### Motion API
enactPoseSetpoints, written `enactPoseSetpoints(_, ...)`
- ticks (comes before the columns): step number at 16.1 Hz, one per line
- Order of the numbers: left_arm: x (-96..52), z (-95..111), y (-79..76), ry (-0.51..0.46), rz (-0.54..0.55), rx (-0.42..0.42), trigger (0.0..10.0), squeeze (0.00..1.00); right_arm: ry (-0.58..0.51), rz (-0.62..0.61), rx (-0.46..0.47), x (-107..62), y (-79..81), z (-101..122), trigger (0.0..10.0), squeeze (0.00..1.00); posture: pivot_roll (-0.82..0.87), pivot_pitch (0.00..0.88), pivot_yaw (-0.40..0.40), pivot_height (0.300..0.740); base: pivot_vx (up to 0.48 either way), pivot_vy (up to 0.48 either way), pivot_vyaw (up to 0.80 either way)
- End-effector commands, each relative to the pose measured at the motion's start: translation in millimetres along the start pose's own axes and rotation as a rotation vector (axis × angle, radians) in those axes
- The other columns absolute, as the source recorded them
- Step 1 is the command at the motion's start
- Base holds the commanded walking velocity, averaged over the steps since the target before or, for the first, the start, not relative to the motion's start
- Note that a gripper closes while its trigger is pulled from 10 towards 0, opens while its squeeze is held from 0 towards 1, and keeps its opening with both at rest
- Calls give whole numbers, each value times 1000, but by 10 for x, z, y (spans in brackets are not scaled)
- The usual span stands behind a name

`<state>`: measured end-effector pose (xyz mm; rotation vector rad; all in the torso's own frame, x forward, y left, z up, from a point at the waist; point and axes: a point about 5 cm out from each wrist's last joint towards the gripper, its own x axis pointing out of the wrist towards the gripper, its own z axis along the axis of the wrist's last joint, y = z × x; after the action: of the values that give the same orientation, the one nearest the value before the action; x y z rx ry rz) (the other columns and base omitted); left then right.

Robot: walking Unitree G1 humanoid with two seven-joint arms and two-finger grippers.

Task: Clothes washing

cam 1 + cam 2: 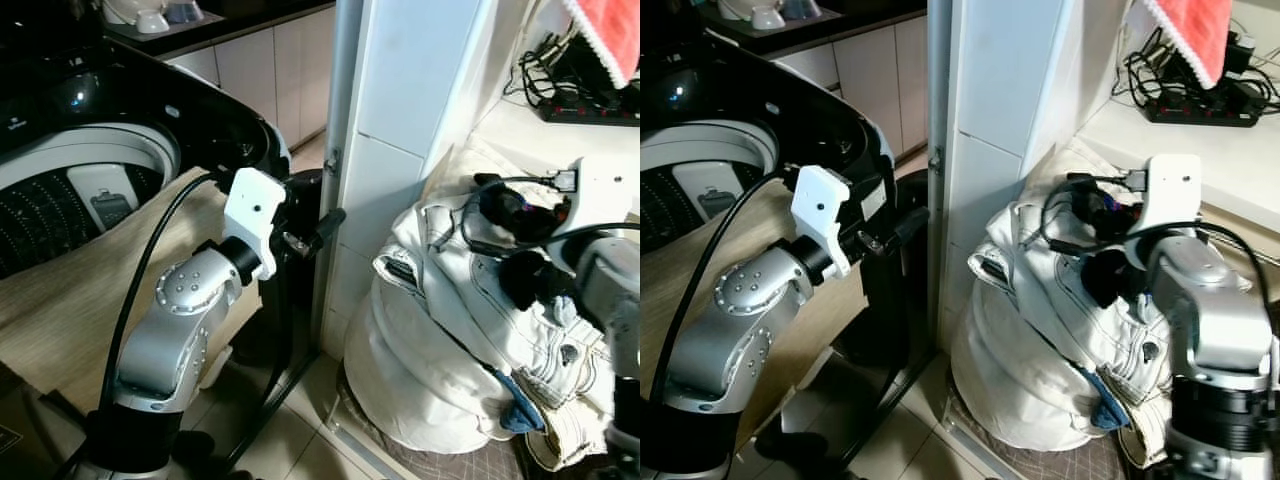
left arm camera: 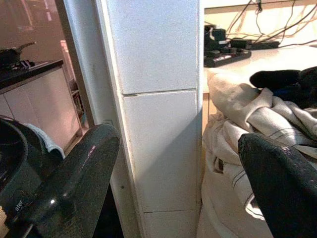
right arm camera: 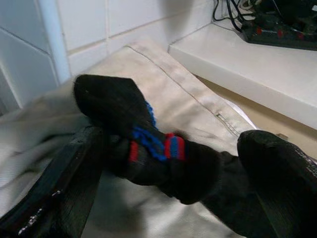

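Left eye view: the washing machine (image 1: 90,150), a black top-loader with its drum uncovered, sits at 10 o'clock, with a beige cloth (image 1: 70,300) draped over its front edge; the left end effector (image 1: 325,228) is raised beside the machine's right corner and points at the white tiled pillar (image 1: 400,150) at 12 o'clock; left wrist view shows its two black fingers (image 2: 74,183) spread apart with nothing between them; the pile of white and cream laundry (image 1: 440,330) is heaped on a brown quilted surface at 4 o'clock, right of the pillar and below a white counter (image 1: 530,130); a black power strip (image 1: 590,110) with tangled cables lies on that counter at 2 o'clock, and a red towel (image 1: 610,35) hangs above it; the right end effector (image 3: 168,163) rests on top of the pile; right wrist view shows its fingers set wide on either side of a black sock (image 3: 133,144) with blue and red stripes, which lies on cream fabric; whether the fingers press the sock cannot be determined; a blue garment (image 1: 520,410) protrudes low in the pile.
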<state>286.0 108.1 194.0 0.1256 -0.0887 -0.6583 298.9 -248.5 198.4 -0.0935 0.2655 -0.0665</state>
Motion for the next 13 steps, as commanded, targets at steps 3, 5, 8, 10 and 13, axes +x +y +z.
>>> enactPoseSetpoints(3,-21,30,-50,-1,-62,-2,10000,0,14,62,6,116,-88,33,10000,0,-104,25,-26,740,0,0,0)
enactPoseSetpoints(5,-20,36,-64,0,-81,0,10000,0,51,131,58,197,-140,8,10000,0,-98,19,-26,740,0,0,0)
enactPoseSetpoints(8,-53,36,-76,4,-102,1,10000,0,140,185,21,289,-299,-65,10000,0,-90,11,-31,740,0,0,0)
enactPoseSetpoints(10,-91,33,-101,13,-151,-11,10000,0,172,204,8,300,-372,-52,10000,0,-87,10,-33,740,0,0,0)
enactPoseSetpoints(13,-186,42,-154,37,-296,-16,10000,0,215,201,-24,317,-477,-58,4157,0,-88,7,-36,740,0,0,0)
